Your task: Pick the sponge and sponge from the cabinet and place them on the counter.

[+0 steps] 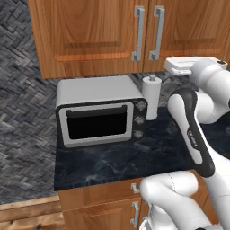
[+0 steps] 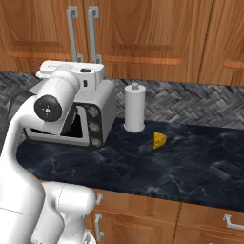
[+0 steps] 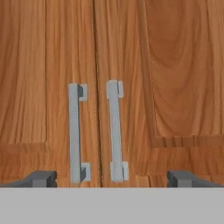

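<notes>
The cabinet (image 3: 131, 65) is shut: its two orange-brown panelled doors meet at a thin dark seam, and a long silver bar handle stands upright on each side of that seam, the left handle (image 3: 75, 133) and the right handle (image 3: 115, 130) close together and parallel. In the hand view the doors face the camera squarely, with the handles low in the middle. The sponges cannot be seen; the closed doors hide the inside of the cabinet.

The hand (image 3: 111, 178) is spread fully wide and holds nothing. Its two dark fingertips (image 3: 41, 178) sit far apart at the bottom of the hand view, one to the outside of each handle, so that both handles lie between them. From this view I cannot tell whether the tips touch the doors. In the left base view the white hand (image 1: 184, 66) is raised just below the lower edge of the cabinet, near the bottom ends of the handles; in the right base view it sits above the microwave (image 2: 93, 116), pointing at the doors.

Below the cabinet, the black-blue marbled surface (image 2: 190, 162) carries the silver microwave at its left, a white paper towel roll (image 2: 134, 109) standing upright just beside it, and a yellow cheese wedge (image 2: 159, 140) lying apart to the right of the roll. Wooden drawer fronts (image 2: 143, 209) with small silver handles run under the surface.
</notes>
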Motion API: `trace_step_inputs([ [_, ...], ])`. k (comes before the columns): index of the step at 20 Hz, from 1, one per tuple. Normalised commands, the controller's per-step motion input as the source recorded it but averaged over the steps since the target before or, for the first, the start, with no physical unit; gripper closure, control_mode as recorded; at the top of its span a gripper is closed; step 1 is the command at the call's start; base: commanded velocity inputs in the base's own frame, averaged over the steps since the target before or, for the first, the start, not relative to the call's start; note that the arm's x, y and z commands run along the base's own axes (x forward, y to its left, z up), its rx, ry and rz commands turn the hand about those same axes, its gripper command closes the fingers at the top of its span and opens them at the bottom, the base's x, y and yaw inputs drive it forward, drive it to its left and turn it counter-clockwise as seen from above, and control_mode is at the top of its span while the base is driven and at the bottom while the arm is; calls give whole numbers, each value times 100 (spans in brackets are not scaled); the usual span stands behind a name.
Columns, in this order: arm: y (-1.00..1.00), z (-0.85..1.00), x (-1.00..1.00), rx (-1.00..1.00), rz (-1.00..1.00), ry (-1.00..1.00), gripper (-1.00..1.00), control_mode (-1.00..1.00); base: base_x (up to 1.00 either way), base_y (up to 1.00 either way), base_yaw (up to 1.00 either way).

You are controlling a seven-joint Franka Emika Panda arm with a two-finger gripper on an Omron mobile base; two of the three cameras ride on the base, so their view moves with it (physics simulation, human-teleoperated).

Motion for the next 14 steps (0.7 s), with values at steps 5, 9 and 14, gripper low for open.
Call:
trace_step_inputs([
  [5, 0, 0, 39, 0, 0, 0, -100, -100, 0, 0, 0],
  [9, 0, 0, 33, 0, 0, 0, -100, -100, 0, 0, 0],
  [14, 9, 0, 32, 0, 0, 0, -100, -100, 0, 0, 0],
])
